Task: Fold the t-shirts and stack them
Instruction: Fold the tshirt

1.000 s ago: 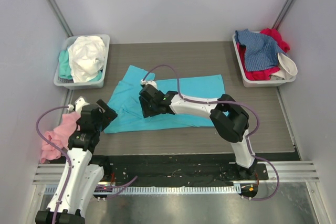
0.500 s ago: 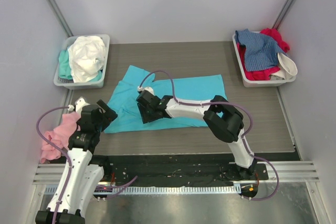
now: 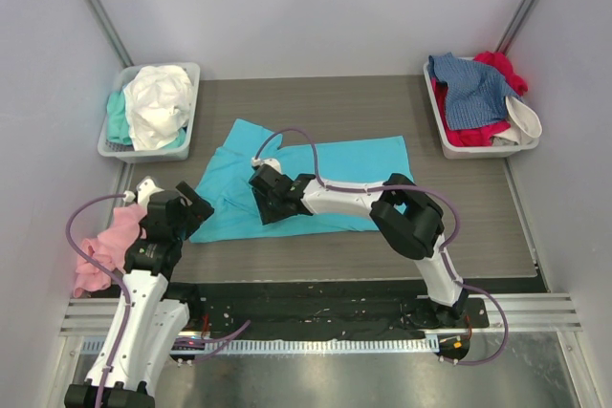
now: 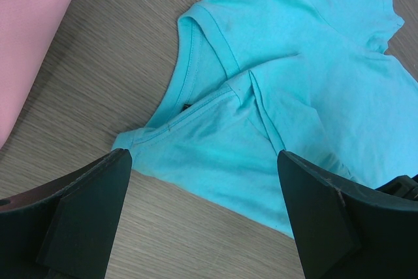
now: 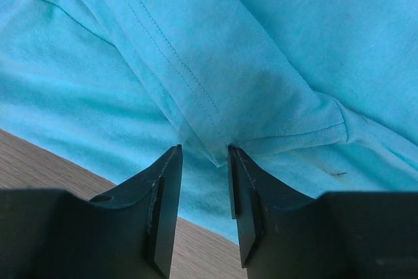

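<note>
Turquoise cotton short-sleeved t-shirt (image 3: 354, 164) lies spread on the grey wood-grain counter (image 3: 478, 207), its body reaching right and its neck end and a sleeve rumpled towards the left. The right arm's black gripper (image 3: 266, 200) is down on that left part of the shirt. In the right wrist view its jaws (image 5: 204, 151) stand a narrow gap apart, and the corner of a stitched, folded-over hem sits right at the mouth of the gap. Cloth and a strip of counter show between them.

The left arm's black gripper (image 3: 186, 207) hangs over the near left edge of the shirt, jaws spread wide and holding nothing. The left wrist view looks between them (image 4: 204, 158) at the shirt's ribbed round neck (image 4: 196, 50) and shoulder seam.

A crumpled pink t-shirt (image 3: 105, 246) lies at the counter's left edge, just beside the left arm. At the far left, a pale grey plastic tray (image 3: 110, 145) holds a bunched white t-shirt (image 3: 158, 102) over a mint one (image 3: 117, 117). At the far right, a second pale grey plastic tray (image 3: 435, 121) holds a denim-blue t-shirt (image 3: 473, 88) on top of a red one (image 3: 478, 133).
</note>
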Motion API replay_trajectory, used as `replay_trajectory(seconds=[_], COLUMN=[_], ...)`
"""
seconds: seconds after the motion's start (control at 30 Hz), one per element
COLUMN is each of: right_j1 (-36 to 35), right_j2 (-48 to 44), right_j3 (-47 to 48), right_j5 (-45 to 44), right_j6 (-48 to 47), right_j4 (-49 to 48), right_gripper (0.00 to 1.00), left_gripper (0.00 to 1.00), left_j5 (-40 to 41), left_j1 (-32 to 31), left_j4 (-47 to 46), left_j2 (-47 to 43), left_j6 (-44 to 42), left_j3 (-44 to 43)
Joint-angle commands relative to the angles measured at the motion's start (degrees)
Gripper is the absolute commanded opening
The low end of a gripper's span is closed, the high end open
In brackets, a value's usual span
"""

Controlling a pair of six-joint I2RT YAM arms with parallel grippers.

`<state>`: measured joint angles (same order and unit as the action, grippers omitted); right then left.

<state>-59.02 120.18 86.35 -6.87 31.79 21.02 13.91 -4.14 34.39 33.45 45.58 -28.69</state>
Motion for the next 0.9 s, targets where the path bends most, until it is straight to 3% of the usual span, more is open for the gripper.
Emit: replay_trajectory(seconds=[0.0, 0.53, 0.87], right_j1=[-0.04, -0.04, -0.04], right_j2=[0.32, 0.93, 0.58], right_j3=[-0.48, -1.18, -1.71], right_j5=[-1.3, -1.3, -1.56], right_j6=[0.2, 0.64, 0.9], right_j4=[-0.89, -0.98, -0.98], right_gripper=[0.41, 0.27, 0.09], left_gripper=[1.0, 1.0, 1.0], left_j5=[-0.46, -0.64, -0.55], left_j1=[0.19, 0.19, 0.19], left_j4=[-0.91, -0.99, -0.99], left_j2=[-0.58, -0.49, -0.76], left_j6=[-0.67, -0.85, -0.76], left_j3=[0.21, 0.21, 0.56])
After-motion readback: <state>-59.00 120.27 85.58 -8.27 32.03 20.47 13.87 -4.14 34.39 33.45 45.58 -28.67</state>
